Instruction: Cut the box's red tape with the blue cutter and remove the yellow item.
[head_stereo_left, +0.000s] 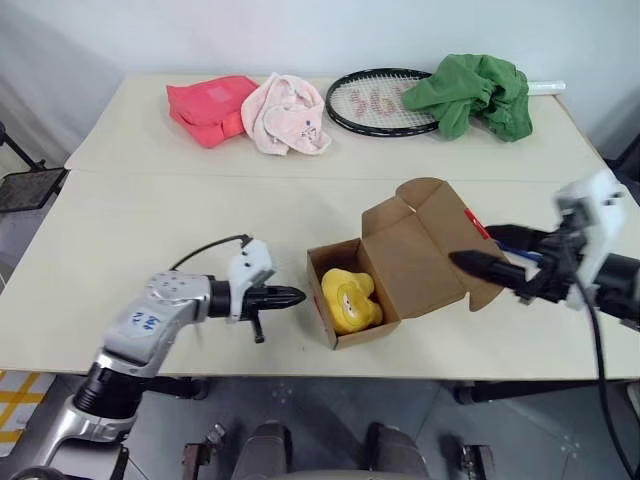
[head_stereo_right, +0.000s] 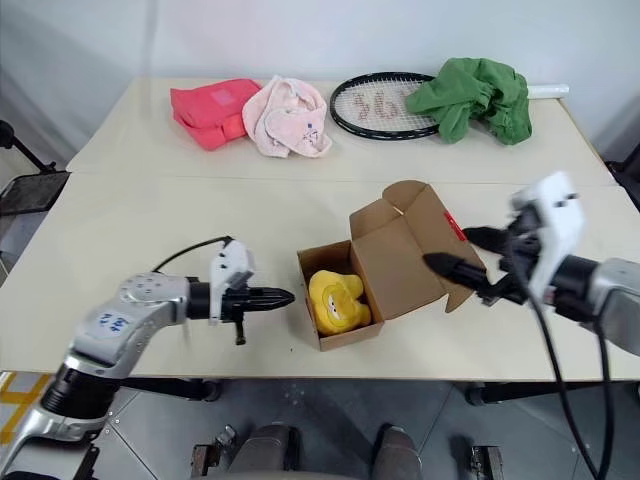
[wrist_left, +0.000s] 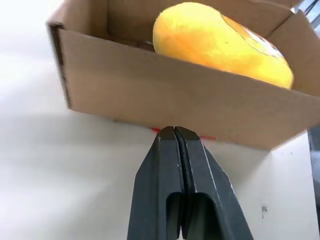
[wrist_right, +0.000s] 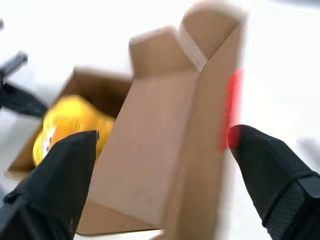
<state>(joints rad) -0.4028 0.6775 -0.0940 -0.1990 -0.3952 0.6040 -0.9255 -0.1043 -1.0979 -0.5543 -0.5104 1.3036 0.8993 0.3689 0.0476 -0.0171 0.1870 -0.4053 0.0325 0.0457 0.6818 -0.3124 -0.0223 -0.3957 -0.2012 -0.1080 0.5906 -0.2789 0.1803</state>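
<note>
The box (head_stereo_left: 385, 270) stands open, the yellow item (head_stereo_left: 349, 299) inside; left gripper (head_stereo_left: 290, 296) pressed together beside it, right gripper (wrist_right: 165, 165) spread around the lid.

— Box (head_stereo_left: 405, 262): matt brown cardboard. Toy (head_stereo_left: 349, 298): soft yellow plush. Tape (head_stereo_left: 476, 223)?
— Smooth, red. Table (head_stereo_left: 200, 215): matt cream. Fingers (wrist_left: 200, 200): matt black plastic. Pink towel (head_stereo_left: 288, 115), green garment (head_stereo_left: 475, 92): crumpled cloth.

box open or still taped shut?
Open. The box has its lid flipped back, the yellow item exposed inside, and the red tape on the lid's edge.
</note>
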